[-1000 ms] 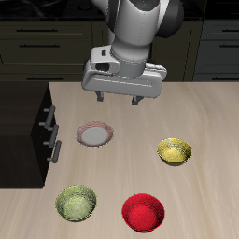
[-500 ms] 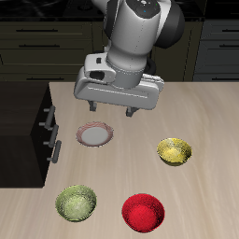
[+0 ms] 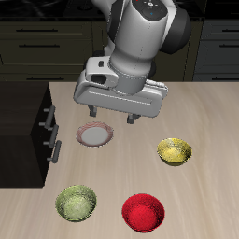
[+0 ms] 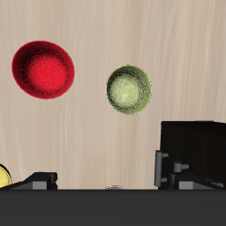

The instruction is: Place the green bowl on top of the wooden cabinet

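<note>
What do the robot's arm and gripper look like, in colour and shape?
The arm is made of rounded light-grey segments with a dark joint band near the top. The gripper has a wide, flat, light-grey body with two short dark fingers below. No cables are visible.

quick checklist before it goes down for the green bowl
1. Green bowl upright, nothing inside: ok.
2. Gripper empty: ok; open or shut: open.
3. Gripper above the bowl: not ok, it hangs farther back, near the pink plate.
4. Red bowl apart from the green one: ok.
5. Wooden cabinet top free for the bowl: ok on the part in view.
</note>
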Controlling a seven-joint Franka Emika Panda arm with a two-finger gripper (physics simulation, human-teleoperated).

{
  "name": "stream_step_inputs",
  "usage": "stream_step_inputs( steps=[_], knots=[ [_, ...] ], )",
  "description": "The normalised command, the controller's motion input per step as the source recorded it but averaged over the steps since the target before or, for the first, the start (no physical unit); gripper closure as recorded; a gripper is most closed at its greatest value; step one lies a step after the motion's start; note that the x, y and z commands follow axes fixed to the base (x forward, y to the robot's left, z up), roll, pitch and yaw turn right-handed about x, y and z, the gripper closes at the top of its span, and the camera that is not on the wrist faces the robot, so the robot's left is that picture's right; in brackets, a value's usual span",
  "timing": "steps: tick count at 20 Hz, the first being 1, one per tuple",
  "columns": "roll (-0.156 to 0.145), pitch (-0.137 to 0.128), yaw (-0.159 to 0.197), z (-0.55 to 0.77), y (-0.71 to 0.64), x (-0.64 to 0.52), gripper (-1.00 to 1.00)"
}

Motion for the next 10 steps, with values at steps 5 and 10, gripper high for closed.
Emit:
stream_step_inputs(
  steps=[5,10],
  knots=[
    [0.050,0.029,0.003,-0.05,0.14,0.31,-1.00],
    [0.042,0.010,0.025,-0.02,0.13,0.20,-1.00]
  ],
)
